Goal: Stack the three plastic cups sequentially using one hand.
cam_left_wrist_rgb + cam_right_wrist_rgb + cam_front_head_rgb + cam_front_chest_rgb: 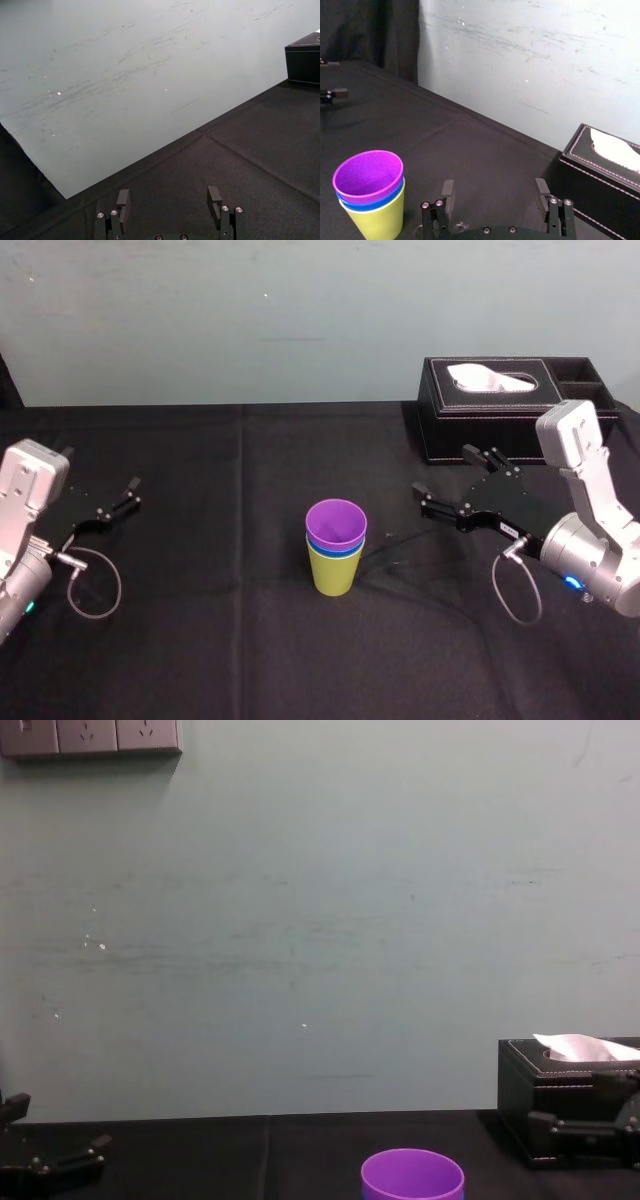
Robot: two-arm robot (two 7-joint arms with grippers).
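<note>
The three plastic cups stand nested in one upright stack at the middle of the table: the yellow-green cup (333, 574) at the bottom, the blue cup (335, 551) showing as a thin band, the purple cup (336, 521) on top. The right wrist view has the same stack, with purple (367, 175) over blue (370, 204) over yellow-green (376, 224). My right gripper (443, 472) hangs open to the right of the stack, apart from it, nothing between its fingers (448, 187). My left gripper (100, 470) rests open at the far left, empty (168, 195).
A black tissue box (510, 405) with a white tissue stands at the back right, just behind my right gripper. Black cloth (200, 640) covers the table, and a pale wall (320, 920) rises behind it. Only the purple rim (412, 1175) pokes into the chest view.
</note>
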